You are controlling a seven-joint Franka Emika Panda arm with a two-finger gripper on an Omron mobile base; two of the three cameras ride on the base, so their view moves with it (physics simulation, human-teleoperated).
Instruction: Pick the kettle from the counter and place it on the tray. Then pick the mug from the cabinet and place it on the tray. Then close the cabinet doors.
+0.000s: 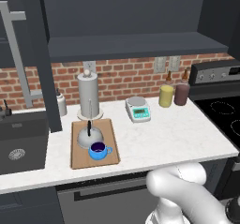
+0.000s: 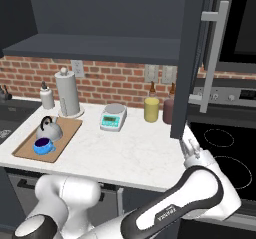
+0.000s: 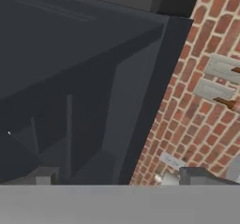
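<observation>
Right beneath the open right cabinet door (image 2: 192, 58) I hold my gripper (image 2: 192, 147) with jaws spread and empty, its tall panel rising straight above, while kettle (image 2: 49, 128) and mug (image 2: 44, 145) sit on the tray (image 2: 70, 128).

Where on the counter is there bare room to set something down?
Widest bare patch: the counter between the tray, scale and stove. Crowded on the tray, with the kettle and mug, and along the back by the paper towels and jars.
</observation>
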